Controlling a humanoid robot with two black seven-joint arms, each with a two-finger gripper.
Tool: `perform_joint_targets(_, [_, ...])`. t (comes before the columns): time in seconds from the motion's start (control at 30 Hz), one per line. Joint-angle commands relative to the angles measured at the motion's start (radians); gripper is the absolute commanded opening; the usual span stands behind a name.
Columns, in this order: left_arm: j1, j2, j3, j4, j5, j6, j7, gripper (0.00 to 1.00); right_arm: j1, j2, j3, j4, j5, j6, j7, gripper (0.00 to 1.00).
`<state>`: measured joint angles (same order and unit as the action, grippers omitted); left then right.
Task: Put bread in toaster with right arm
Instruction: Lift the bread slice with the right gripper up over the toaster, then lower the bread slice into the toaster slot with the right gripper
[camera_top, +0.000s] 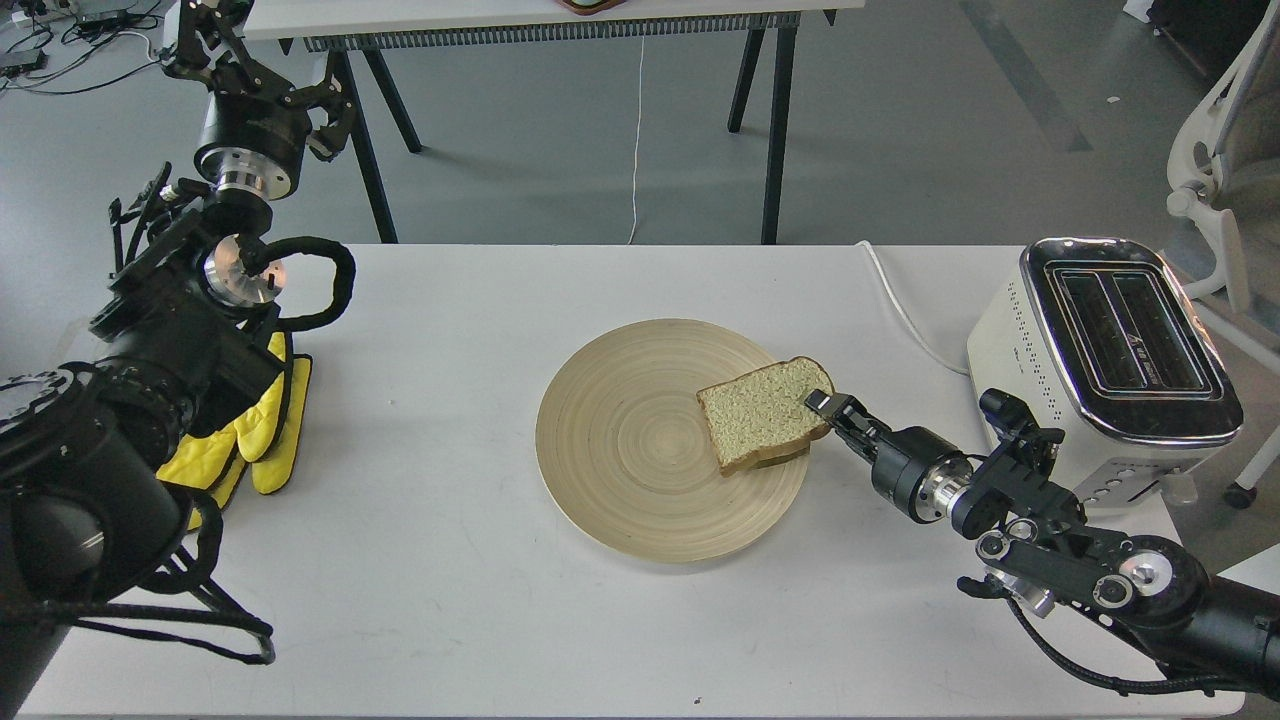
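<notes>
The bread (762, 425), a tan slice with a brown crust, lies on the right side of a round wooden plate (620, 440), its right edge raised a little with a shadow under it. My right gripper (822, 405) reaches in from the lower right and is shut on the bread's right edge. The cream-white toaster (1120, 350) with a chrome top and two empty slots stands at the table's right end, behind the right arm. My left gripper (265, 60) is raised at the far left, away from the table, with its fingers spread and empty.
A yellow mitt (265, 430) lies at the table's left edge under my left arm. The toaster's white cord (900, 300) runs across the table's back right. A second table (560, 20) stands behind, and a white chair (1220, 150) at the far right.
</notes>
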<state>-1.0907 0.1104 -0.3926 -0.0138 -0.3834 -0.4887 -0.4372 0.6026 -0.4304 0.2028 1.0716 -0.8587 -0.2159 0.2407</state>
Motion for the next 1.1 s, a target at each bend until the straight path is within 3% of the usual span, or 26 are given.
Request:
perform_joint_targets(0.0, [0.0, 0.0, 0.0, 0.0, 0.0, 0.0, 0.0, 1.0, 0.019, -0.048, 0.003, 0.057, -0.006, 0.0, -0.001, 0.07])
perform_joint_targets(0.13, [0.0, 0.0, 0.0, 0.0, 0.0, 0.0, 0.0, 1.0, 0.075, -0.154, 0.003, 0.134, -0.01, 0.0, -0.003, 0.04])
perform_joint_targets(0.4, [0.0, 0.0, 0.001, 0.0, 0.0, 0.0, 0.0, 1.0, 0.247, -0.603, 0.003, 0.376, -0.023, 0.004, 0.0, 0.02])
perform_joint_targets(0.67, [0.0, -0.001, 0.001, 0.0, 0.0, 0.0, 0.0, 1.0, 0.26, -0.922, -0.009, 0.412, -0.192, 0.003, -0.009, 0.01])
perform_joint_targets(0.8, [0.0, -0.003, 0.0, 0.0, 0.0, 0.0, 0.0, 1.0, 0.244, -0.969, -0.057, 0.409, -0.201, -0.022, -0.003, 0.01])
perform_joint_targets(0.93, [0.0, -0.005, 0.001, 0.0, 0.0, 0.0, 0.0, 1.0, 0.22, -0.959, -0.123, 0.404, -0.201, -0.1, -0.004, 0.01])
perform_joint_targets(1.07, [0.0, -0.006, 0.0, 0.0, 0.0, 0.0, 0.0, 1.0, 0.217, -0.924, -0.148, 0.396, -0.198, -0.112, -0.014, 0.01])
